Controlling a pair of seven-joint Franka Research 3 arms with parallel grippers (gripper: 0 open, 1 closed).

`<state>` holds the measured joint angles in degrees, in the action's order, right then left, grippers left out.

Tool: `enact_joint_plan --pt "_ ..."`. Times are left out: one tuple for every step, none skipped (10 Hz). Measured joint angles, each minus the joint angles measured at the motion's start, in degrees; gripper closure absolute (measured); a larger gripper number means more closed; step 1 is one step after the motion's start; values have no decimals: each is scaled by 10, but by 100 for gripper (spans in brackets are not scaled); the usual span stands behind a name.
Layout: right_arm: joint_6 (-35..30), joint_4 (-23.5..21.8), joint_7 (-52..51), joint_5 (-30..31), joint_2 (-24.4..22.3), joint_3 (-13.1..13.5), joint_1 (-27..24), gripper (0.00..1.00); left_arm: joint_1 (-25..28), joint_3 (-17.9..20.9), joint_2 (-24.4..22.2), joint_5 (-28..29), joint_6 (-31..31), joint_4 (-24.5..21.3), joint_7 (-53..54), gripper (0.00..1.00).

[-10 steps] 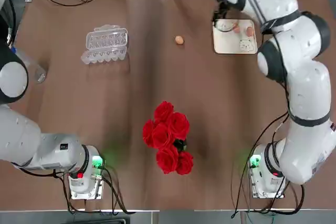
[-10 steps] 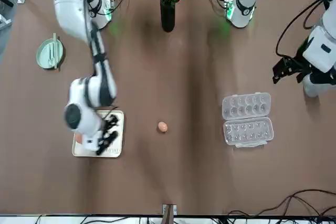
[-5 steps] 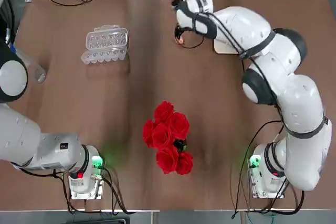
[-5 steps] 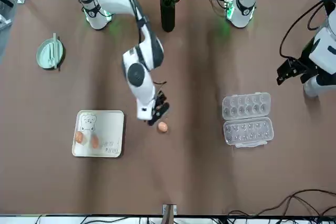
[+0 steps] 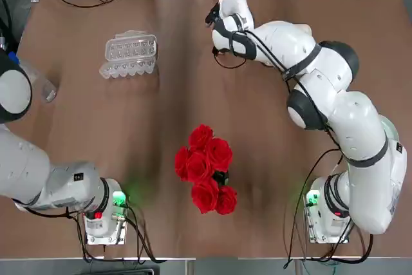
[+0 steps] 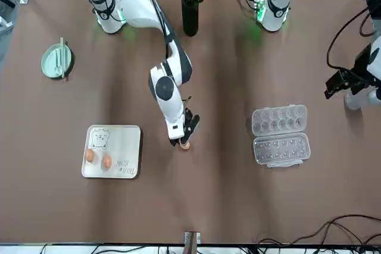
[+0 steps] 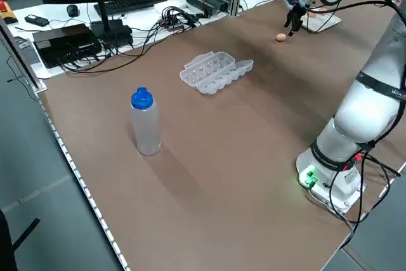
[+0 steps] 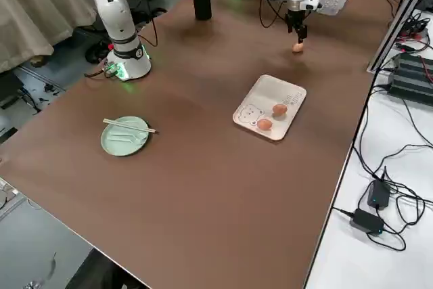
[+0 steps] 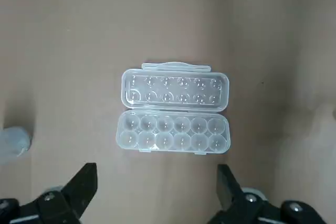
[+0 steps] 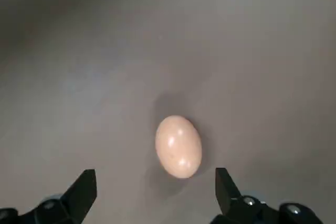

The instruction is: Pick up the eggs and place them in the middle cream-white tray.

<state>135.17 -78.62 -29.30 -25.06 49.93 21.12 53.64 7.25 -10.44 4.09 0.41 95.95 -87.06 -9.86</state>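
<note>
One orange-brown egg lies loose on the brown table, also seen in the side views. My right gripper hangs just above it, open; in the right wrist view the egg sits between the spread fingers, untouched. Two more eggs rest in the cream-white tray, near its bear drawing. In the top view my right arm hides both the tray and the loose egg. My left gripper is open, high over the clear egg carton.
The clear egg carton lies open and empty on my left side. A black vase of red roses stands near the table's near edge. A pale green plate with chopsticks and a blue-capped bottle sit at opposite table ends.
My right gripper has swung from over the tray across to the loose egg and come down above it, still open. The left gripper has drifted slightly.
</note>
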Motion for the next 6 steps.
enact_joint_plan --pt "0 14 -12 0 9 0 -2 0 -1 -2 1 0 0 0 0 0" --pt "0 29 -16 0 18 0 -3 0 -3 -4 1 0 0 0 0 0" --pt "10 39 -17 0 28 0 -4 0 -2 -4 1 0 0 0 0 0" --pt "31 43 -20 0 39 0 -5 0 -2 -4 2 0 0 0 0 0" --pt "47 45 -25 0 51 0 -6 0 -1 -4 2 0 0 0 0 0" --pt "53 46 -29 0 61 0 -8 0 -1 -4 2 0 0 0 0 0"
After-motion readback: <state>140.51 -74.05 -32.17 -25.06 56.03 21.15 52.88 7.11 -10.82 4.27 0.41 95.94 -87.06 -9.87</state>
